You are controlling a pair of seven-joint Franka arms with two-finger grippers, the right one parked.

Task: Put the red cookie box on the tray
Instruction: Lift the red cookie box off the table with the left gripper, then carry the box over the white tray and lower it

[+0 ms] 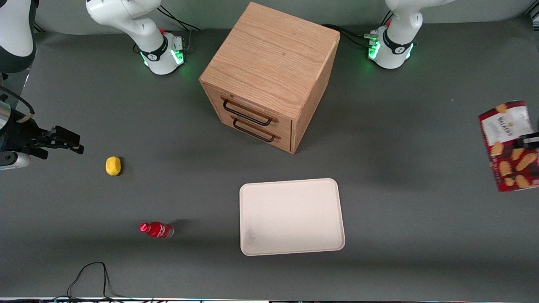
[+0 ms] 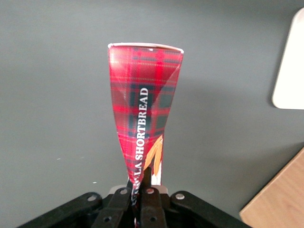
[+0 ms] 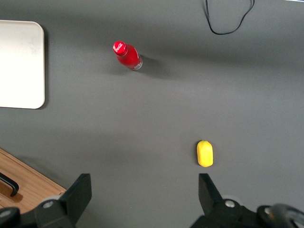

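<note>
Claw (image 2: 141,195) clamped on one red cookie box (image 1: 509,145), apart from one tray (image 1: 291,216).

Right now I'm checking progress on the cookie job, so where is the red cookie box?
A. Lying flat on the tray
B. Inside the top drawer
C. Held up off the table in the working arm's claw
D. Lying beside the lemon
C: the claw is shut on the red cookie box, holding it above the table toward the working arm's end, while the tray has nothing on it.
</note>
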